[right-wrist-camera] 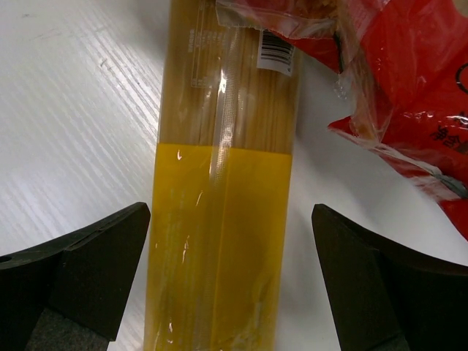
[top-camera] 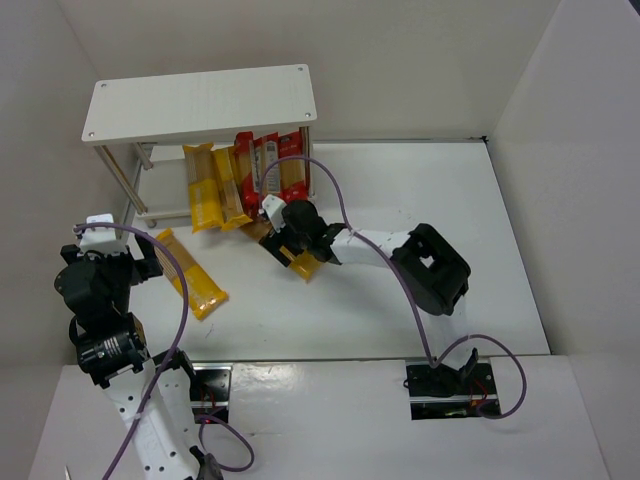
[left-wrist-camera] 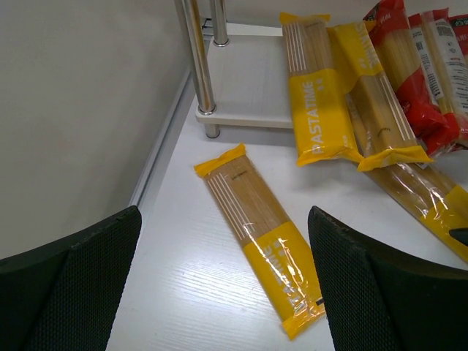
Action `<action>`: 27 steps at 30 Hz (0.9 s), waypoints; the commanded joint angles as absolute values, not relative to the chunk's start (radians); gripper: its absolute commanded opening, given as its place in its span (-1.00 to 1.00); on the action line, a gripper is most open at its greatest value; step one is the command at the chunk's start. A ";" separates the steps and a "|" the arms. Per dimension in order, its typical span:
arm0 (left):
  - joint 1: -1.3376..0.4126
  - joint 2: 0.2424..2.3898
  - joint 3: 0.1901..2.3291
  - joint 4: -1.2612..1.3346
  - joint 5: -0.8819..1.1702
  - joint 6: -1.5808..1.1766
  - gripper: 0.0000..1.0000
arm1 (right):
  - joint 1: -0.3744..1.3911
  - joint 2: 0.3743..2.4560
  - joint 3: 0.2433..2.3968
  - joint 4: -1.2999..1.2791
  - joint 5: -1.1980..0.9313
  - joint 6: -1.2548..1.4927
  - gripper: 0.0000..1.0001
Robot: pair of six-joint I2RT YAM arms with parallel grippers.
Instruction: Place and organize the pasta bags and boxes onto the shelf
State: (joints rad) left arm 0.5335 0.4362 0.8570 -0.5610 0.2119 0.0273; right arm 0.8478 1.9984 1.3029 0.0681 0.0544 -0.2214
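Beside the shelf (top-camera: 200, 100), right arm (top-camera: 380, 248) outstretched, right hand (right-wrist-camera: 232, 248) spread over yellow pack (right-wrist-camera: 219, 212), left hand (left-wrist-camera: 223, 248) spread facing loose pack (left-wrist-camera: 256, 227)

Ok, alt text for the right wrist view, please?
A yellow spaghetti pack lies lengthwise on the white table, between the black fingers of the open right gripper. Crumpled red packs overlap its far end at upper right.
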 commanded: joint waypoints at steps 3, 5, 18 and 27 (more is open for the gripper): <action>0.541 0.440 0.857 -0.532 0.230 0.044 1.00 | 0.821 2.034 1.382 -0.021 -0.047 -0.258 1.00; 0.541 0.440 0.857 -0.532 0.230 0.044 1.00 | 0.821 2.043 1.396 -0.058 -0.064 -0.270 1.00; 0.541 0.449 0.857 -0.532 0.230 0.044 1.00 | 0.821 2.072 1.414 -0.172 -0.118 -0.259 1.00; 0.541 0.449 0.857 -0.532 0.230 0.044 1.00 | 0.811 2.092 1.414 -0.183 -0.098 -0.198 1.00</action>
